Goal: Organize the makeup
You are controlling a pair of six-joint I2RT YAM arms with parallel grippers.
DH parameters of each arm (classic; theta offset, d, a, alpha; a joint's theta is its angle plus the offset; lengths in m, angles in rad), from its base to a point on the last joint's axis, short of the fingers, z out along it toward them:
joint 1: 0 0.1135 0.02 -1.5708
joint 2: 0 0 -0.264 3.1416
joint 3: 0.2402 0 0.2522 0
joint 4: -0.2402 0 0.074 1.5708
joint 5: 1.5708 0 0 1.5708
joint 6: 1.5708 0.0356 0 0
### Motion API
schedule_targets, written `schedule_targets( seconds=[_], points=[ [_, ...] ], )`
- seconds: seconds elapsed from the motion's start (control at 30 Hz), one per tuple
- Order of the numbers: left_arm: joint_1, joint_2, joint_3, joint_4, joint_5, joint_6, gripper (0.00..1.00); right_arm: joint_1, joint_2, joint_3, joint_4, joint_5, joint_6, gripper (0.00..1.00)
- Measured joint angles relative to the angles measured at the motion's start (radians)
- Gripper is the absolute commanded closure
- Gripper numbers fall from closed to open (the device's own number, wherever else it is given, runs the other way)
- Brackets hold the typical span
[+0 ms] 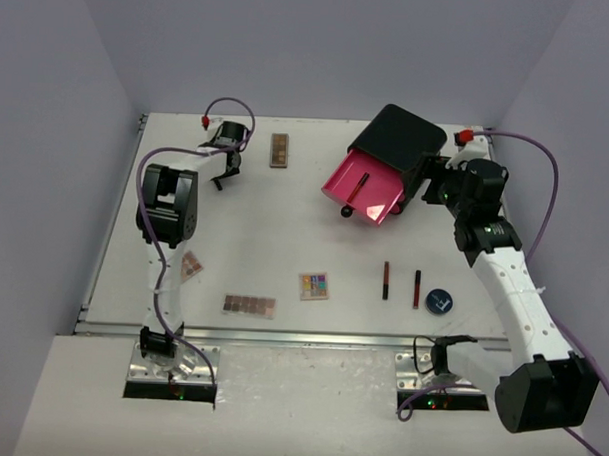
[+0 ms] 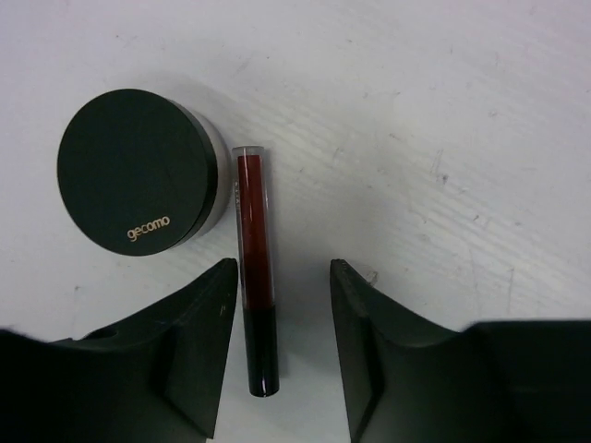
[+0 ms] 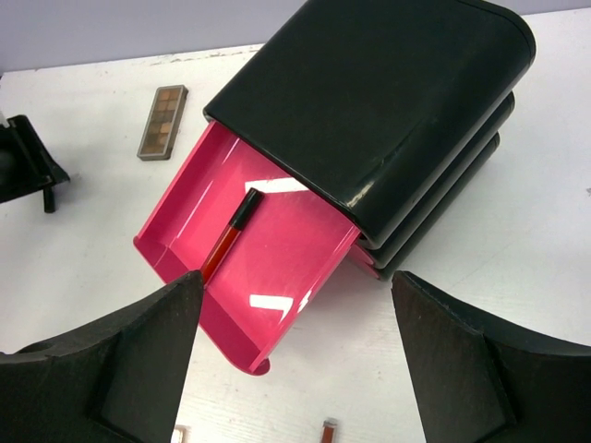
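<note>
L pincer (image 2: 282,272) astride red pencil (image 2: 251,221), jaws apart, round compact (image 2: 137,171) beside

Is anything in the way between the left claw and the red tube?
No, nothing visible. The red tube lies right between the open jaws of the left gripper, with a gap on each side. The round black jar sits close beside the tube's far end, beyond the fingertips.

The round black compact (image 2: 138,171) bears the word "gecomo" in pale gold letters.
</note>
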Motion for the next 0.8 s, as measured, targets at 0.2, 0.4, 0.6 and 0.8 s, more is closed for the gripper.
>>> schedule_targets(
  seconds=[0.2,0.4,0.6,0.8],
  points=[
    [0.02,0.011,0.017,-0.006,0.082,-0.018,0.99,0.0,-0.038,-0.009,0.002,0.011,0.0,0.17],
    [0.051,-0.008,0.005,-0.004,0.21,-0.017,1.0,0.0,-0.047,-0.013,-0.022,0.007,-0.004,0.14],
    [0.068,-0.066,-0.048,-0.028,0.379,0.007,1.0,0.0,-0.081,-0.034,-0.113,0.046,-0.01,0.09],
    [0.017,-0.2,-0.068,-0.051,0.484,0.07,1.0,-0.006,-0.156,-0.114,-0.202,0.103,-0.001,0.07]
  ],
)
